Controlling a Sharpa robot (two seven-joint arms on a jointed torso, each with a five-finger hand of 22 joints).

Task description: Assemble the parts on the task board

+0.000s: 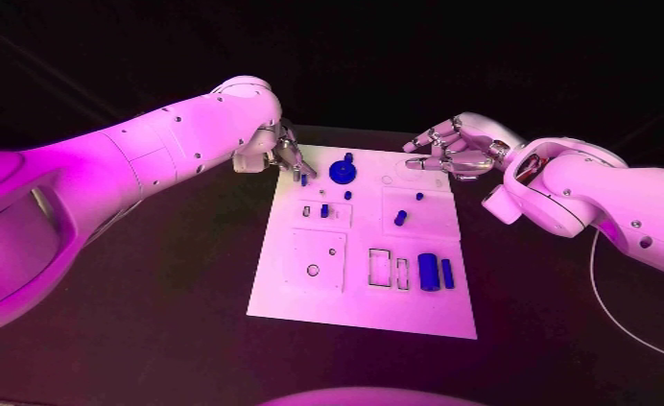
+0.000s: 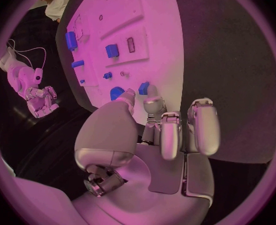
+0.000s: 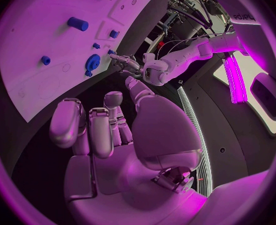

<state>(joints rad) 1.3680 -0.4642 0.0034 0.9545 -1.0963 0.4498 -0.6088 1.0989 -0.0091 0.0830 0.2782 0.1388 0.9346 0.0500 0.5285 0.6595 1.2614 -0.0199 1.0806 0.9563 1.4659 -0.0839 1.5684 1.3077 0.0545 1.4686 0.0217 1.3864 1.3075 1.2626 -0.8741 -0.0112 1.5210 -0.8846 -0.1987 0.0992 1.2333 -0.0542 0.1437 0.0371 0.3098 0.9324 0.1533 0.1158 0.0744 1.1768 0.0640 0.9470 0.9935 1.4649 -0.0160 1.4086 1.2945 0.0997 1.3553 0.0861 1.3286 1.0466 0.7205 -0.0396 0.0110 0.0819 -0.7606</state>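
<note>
Beside the left robot hand lies a blue part.

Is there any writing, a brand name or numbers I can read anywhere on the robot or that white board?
None can be read for certain.
Dark lettering stands on the left arm in the right wrist view: too small and bent to read.
The task board bears only outlines and blue parts, with no words or numbers.
</note>
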